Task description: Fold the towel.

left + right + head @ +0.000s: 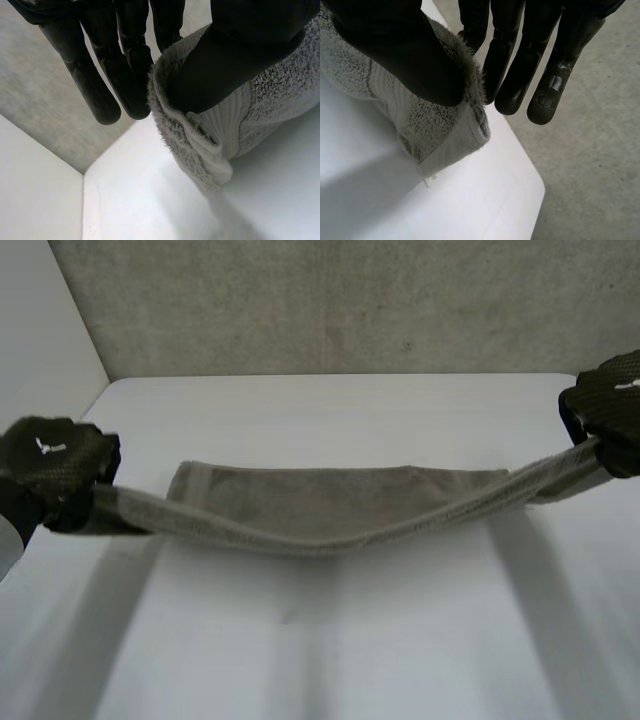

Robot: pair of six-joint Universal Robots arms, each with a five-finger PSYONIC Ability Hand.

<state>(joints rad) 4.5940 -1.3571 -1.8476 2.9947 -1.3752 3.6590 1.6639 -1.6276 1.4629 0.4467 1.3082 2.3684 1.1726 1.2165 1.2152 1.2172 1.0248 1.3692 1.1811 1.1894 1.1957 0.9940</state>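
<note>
Left hand (55, 472): I hold it at the left end of the towel (330, 508), off the table's (330, 650) left edge. In the left wrist view my thumb (235, 55) presses down on the towel's ribbed border at a corner. My fingers (102, 87) run nearly straight behind the cloth, so the corner is pinched between thumb and fingers. The grasp is firm and the cloth bunches under the thumb.

Right hand (612, 408): I hold it at the towel's right end, near the table's far right corner. In the right wrist view my thumb (407, 57) bears on the fluffy corner. My fingers (520, 70) are extended and only slightly bent on the other side, clamping the cloth. A small label shows at the hem below the thumb.

Towel: grey, stretched between both hands. Its near edge is raised and sags in the middle. Its far part lies flat on the white table, about midway across.
</note>
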